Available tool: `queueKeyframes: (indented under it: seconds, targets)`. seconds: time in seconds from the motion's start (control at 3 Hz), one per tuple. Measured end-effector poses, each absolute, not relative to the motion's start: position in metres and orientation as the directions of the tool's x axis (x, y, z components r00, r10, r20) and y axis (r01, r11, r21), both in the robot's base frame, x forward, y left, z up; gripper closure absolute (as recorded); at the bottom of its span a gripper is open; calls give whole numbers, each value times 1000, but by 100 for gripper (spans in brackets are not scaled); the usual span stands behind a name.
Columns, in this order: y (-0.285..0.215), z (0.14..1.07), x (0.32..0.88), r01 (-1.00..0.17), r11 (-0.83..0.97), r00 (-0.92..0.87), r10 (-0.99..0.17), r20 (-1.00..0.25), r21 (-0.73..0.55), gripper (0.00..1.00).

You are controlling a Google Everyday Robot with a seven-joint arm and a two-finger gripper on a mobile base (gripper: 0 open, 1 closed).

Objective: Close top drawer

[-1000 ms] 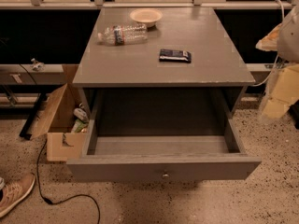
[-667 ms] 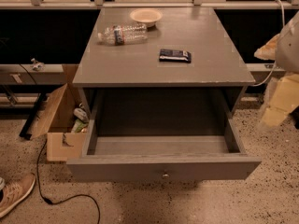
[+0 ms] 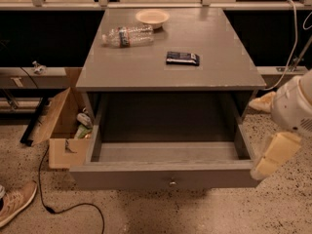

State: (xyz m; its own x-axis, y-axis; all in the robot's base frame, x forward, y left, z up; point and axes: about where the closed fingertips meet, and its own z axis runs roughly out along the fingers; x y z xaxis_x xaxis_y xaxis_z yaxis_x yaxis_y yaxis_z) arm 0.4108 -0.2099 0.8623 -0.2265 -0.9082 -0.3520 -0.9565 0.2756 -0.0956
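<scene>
Plainly wide open: top drawer (image 3: 122, 177), pulled out toward the near side beneath the counter (image 3: 146, 67). Just beside its near right corner, the claw (image 3: 275, 155), hanging low; wide open.

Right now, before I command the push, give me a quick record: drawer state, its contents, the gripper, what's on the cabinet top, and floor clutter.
top drawer: pulled far out, front facing the camera
drawer contents: nothing visible inside
knob: centre of the drawer front, nothing on it
gripper: low at the drawer's front right corner; contact unclear
cabinet top: plastic bottle lying on its side, bowl, dark packet
floor, left of cabinet: open cardboard box, cable, shoe
</scene>
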Motion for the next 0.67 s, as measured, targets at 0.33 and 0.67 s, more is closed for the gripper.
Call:
queueKeyframes:
  seconds: [0.33, 0.67]
  targets:
    - [-200, 808, 397, -960, 279, -247, -871, -424, -14, 18]
    - [-191, 764, 384, -950, 308, -294, -827, -479, 51, 42]
